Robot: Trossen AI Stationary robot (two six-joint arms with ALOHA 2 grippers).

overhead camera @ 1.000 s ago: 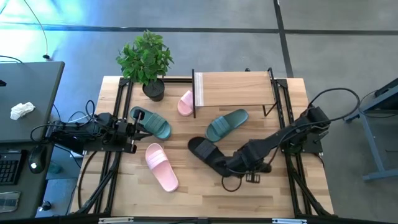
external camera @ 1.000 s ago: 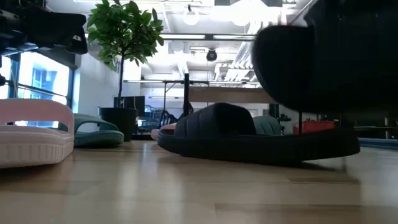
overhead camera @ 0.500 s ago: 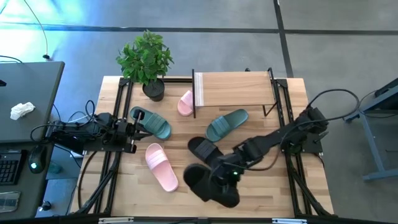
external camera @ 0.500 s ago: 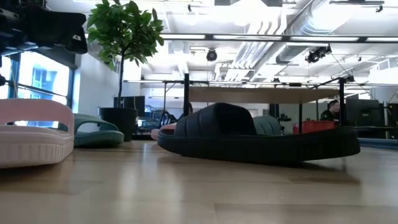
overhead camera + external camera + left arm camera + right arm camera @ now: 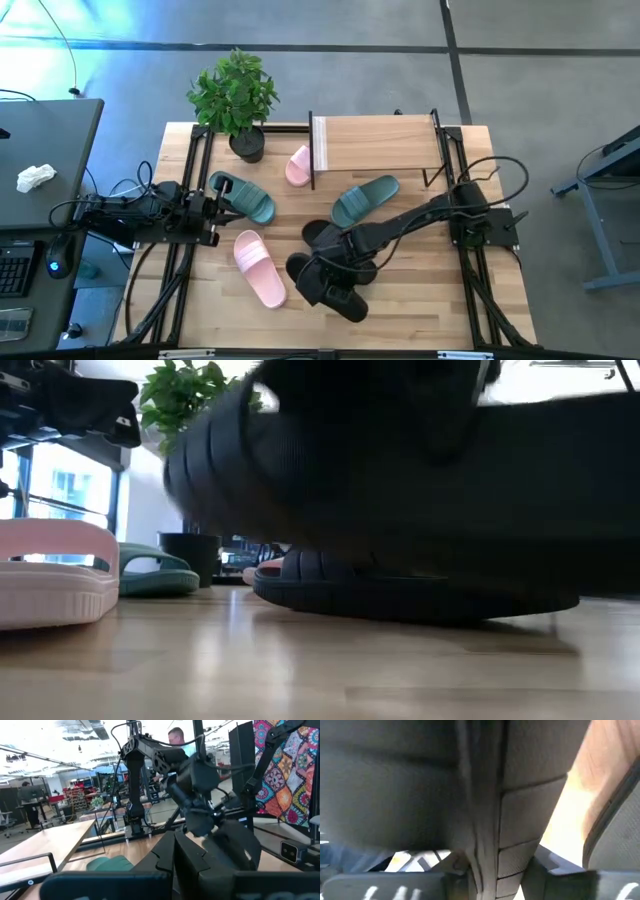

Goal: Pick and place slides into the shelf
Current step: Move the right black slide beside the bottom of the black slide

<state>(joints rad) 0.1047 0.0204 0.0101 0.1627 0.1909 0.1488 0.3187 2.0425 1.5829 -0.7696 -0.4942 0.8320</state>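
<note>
left arm point(image 5: 130, 215): showing matte black segments, with dark cables trailing toward 9 o'clock
right arm point(image 5: 420, 218): showing slim black links, a boxy black base at 3 o'clock
right arm cable point(image 5: 500, 170): looping thin and black above the base

Right arm point(image 5: 420, 215) stretched low across table, left arm point(image 5: 140, 215) waiting at edge

Seen at very close range: a dark ribbed slide point(image 5: 410, 785) filling nearly all of the right wrist view, with 1 vertical seam running down its middle. Visible beside it, a strip of light wooden table point(image 5: 600, 775) and a second dark curved surface at the edge.
</note>
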